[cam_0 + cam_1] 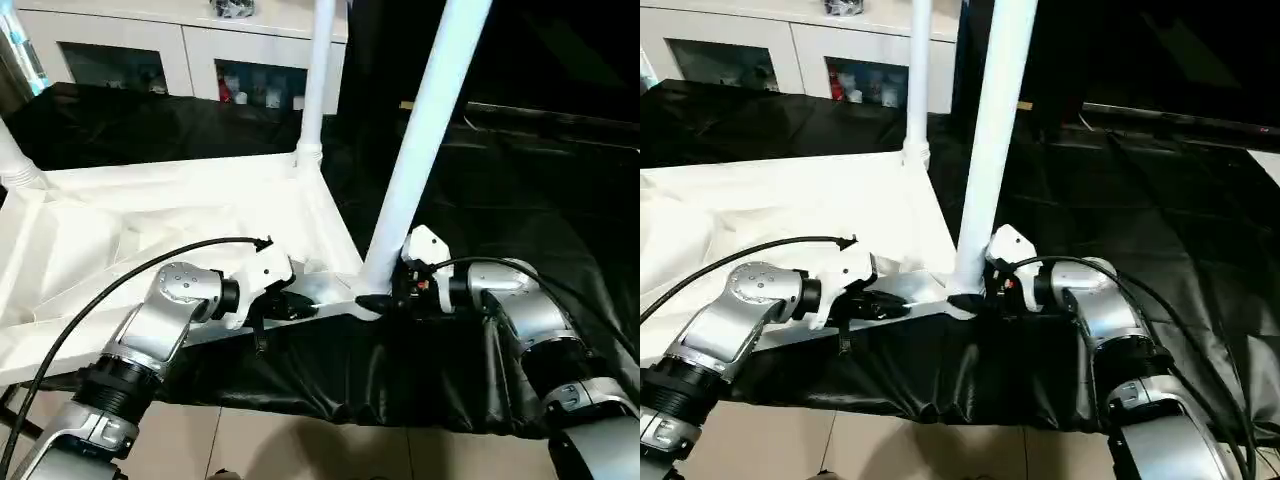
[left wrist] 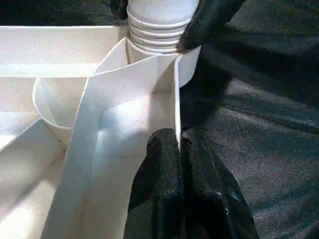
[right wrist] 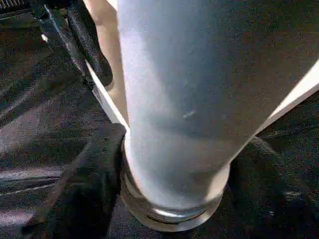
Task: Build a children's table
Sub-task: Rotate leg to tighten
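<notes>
The children's table lies upside down on a black sheet, its white tabletop (image 1: 150, 220) ribbed side up. One white leg (image 1: 420, 130) stands in the near right corner socket. A second leg (image 1: 316, 80) rises from the far corner, and a third leg (image 1: 15, 160) shows at the left edge. My left gripper (image 1: 300, 300) is shut on the thin rim wall (image 2: 175, 94) of the tabletop, just beside that near corner. My right gripper (image 1: 385, 298) grips the base of the near leg (image 3: 174, 99), one black finger (image 3: 89, 174) pressed on each side just above the ribbed collar.
A white cabinet (image 1: 180, 50) with glass doors stands at the back. The black sheet (image 1: 520, 180) covers the work surface and hangs over its front edge, with tiled floor (image 1: 260, 450) below. A black cable (image 1: 120, 275) loops over my left forearm.
</notes>
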{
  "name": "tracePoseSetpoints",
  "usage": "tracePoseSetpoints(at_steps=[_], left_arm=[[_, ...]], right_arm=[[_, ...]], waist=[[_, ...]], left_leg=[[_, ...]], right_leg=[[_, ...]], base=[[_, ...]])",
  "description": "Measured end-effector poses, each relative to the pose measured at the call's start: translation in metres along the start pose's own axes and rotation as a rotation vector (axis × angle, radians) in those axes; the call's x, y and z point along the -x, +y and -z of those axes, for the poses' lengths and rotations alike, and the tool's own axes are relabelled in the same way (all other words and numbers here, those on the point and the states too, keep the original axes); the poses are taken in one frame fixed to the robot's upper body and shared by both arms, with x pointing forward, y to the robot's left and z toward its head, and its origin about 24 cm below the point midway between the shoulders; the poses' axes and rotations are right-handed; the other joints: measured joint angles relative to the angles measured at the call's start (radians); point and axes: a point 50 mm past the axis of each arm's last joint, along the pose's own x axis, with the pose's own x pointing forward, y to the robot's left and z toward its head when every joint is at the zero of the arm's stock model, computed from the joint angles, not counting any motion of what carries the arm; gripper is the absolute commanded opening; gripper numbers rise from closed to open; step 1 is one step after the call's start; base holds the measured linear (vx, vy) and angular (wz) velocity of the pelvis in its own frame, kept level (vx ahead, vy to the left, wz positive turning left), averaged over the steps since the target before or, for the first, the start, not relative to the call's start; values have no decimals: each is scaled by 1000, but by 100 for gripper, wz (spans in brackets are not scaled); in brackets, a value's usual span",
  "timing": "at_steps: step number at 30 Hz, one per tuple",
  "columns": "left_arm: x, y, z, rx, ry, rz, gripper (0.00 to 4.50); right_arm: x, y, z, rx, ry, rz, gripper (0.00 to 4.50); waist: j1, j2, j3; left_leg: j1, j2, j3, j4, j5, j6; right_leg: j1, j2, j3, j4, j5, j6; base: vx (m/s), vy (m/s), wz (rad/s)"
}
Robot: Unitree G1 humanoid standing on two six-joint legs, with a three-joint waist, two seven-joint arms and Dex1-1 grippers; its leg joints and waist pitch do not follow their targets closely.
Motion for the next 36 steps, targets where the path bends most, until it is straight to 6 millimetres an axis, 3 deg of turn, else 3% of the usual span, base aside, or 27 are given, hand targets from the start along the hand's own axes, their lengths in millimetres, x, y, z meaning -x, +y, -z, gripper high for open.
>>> tracePoseSetpoints(at_steps=[7, 12, 21, 22, 23, 24, 30, 32, 36], left_arm=[[-4, 0, 2, 31, 1, -42, 0], [-23, 8, -4, 67, -4, -201, 0], [-55, 14, -21, 130, -15, -389, 0], [-56, 14, -22, 127, -20, -394, 0], [-56, 14, -23, 123, -25, -396, 0], [-57, 14, -24, 118, -31, -397, 0], [-52, 13, -22, 96, -38, -374, 0], [-48, 11, -19, 80, -60, -355, 0], [-40, 6, -16, 51, -89, -267, 0]], right_arm=[[-9, 4, 7, -78, -49, 71, 270], [-29, -3, 10, -214, -117, 361, 268], [-59, -14, 0, -392, -172, 769, 267], [-58, -15, 0, -397, -177, 774, 267], [-58, -16, -1, -404, -184, 777, 323], [-57, -16, -1, -420, -202, 775, 337], [-48, -18, -2, -420, -257, 650, 375], [-42, -16, 1, -366, -234, 590, 408], [-30, -17, 2, -247, -169, 481, 413]], waist=[[-3, 0, -1], [-12, 0, -1], [-7, 0, -1], [-4, 1, -2], [-3, 1, -1], [-2, 0, -1], [-5, 3, -1], [-5, 3, -1], [-5, 3, -1]], left_leg=[[2, 0, 0, 1, 0, 0], [5, -1, 0, 2, 0, 0], [2, -1, 0, 2, 0, 0], [1, -1, 0, 2, 0, 0], [1, -1, 0, 1, 0, 0], [0, -1, 0, 0, 0, 0], [0, -1, 1, -2, 0, 0], [0, 0, 1, -2, 0, 0], [0, 0, 0, -1, 0, 0]], right_leg=[[2, 0, 1, 1, 0, 0], [4, 0, 1, 1, -2, 4], [2, -1, 1, 1, -2, 4], [2, -1, 1, 1, 0, 2], [2, -1, 1, 0, 0, 1], [1, -1, 1, 0, 0, 2], [-1, 0, 1, 0, -1, 1], [-1, 0, 1, 0, -1, 1], [0, 0, 1, 0, 0, 1]], base=[[0, 0, 0], [0, 0, 0], [0, 0, 0], [0, 0, 0], [0, 0, 0], [0, 0, 0], [0, 0, 0], [0, 0, 0], [0, 0, 0]])
